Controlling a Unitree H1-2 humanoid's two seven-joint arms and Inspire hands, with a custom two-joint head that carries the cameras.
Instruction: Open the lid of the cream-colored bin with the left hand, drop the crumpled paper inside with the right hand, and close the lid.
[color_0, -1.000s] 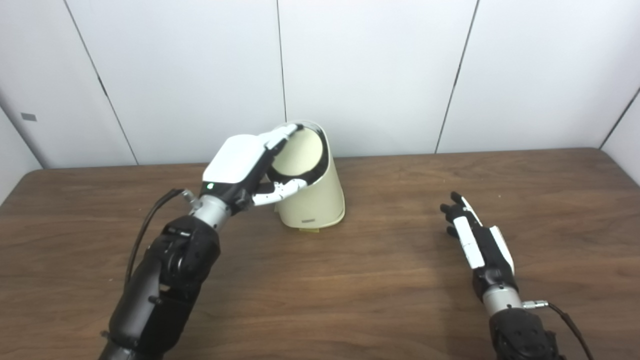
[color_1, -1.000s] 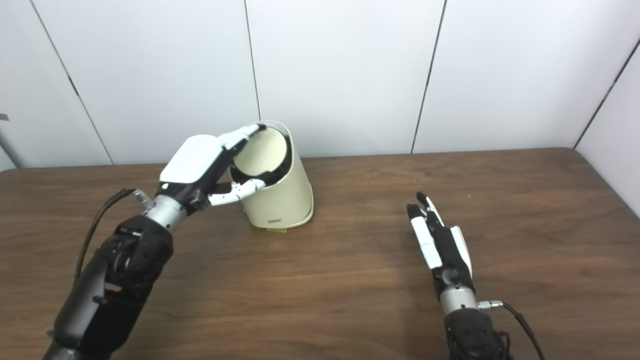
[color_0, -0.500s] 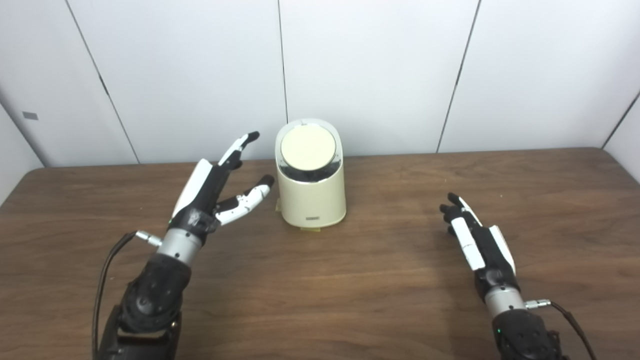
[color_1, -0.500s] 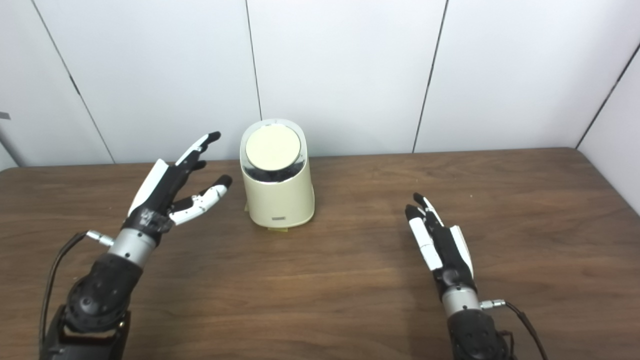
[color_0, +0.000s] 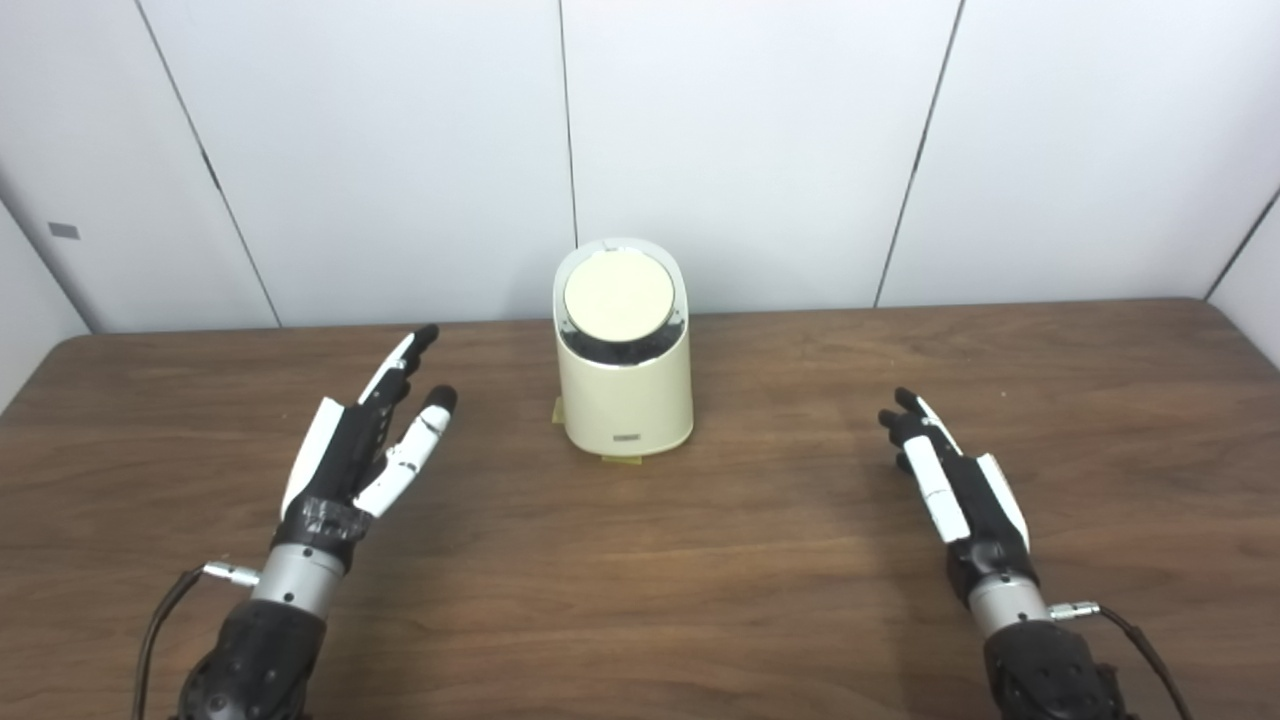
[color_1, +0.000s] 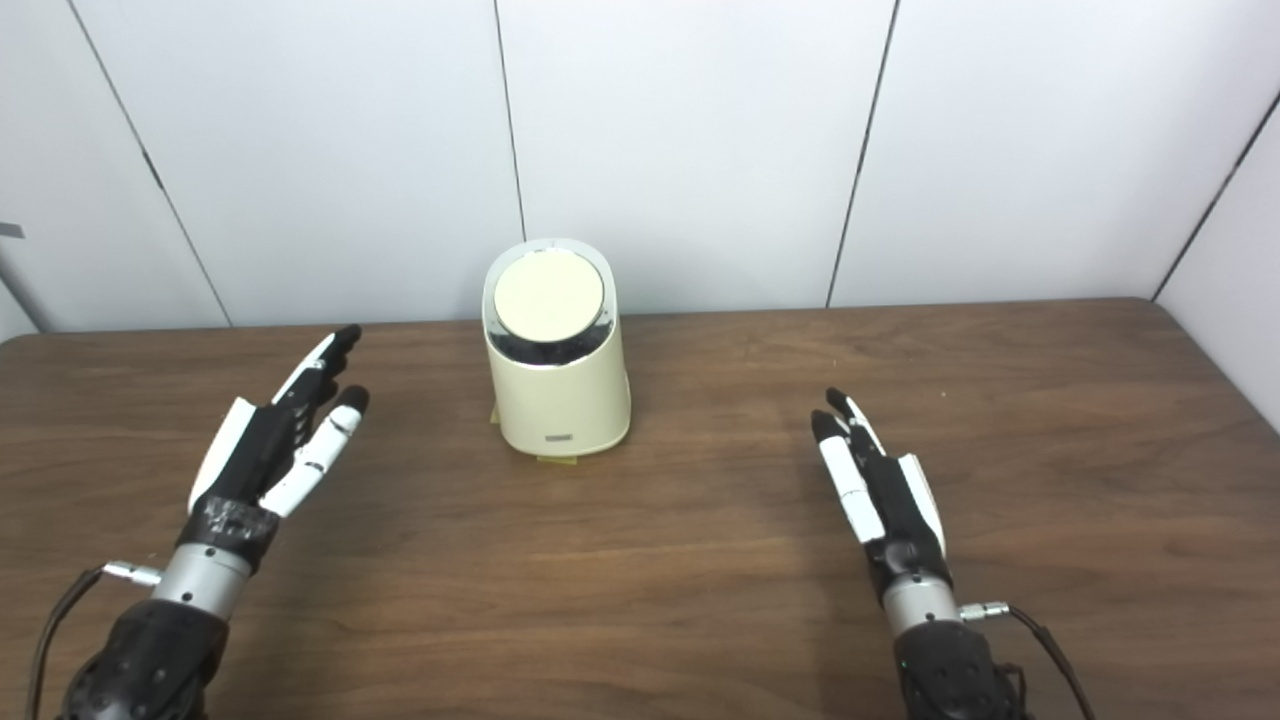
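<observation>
Both the left hand (color_0: 365, 455) and the right hand (color_0: 955, 490) are built of black frames clad with white panels, joined by silver wrists to black forearms trailed by dark cables.

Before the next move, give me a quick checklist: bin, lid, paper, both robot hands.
1. Cream-colored bin upright on the table: ok.
2. Lid shut: ok.
3. Left robot hand open, holding nothing, clear of the bin: ok.
4. Right robot hand open, holding nothing: ok.
5. Crumpled paper not in view on the table or in either hand; whether it is inside the bin: cannot tell.
</observation>
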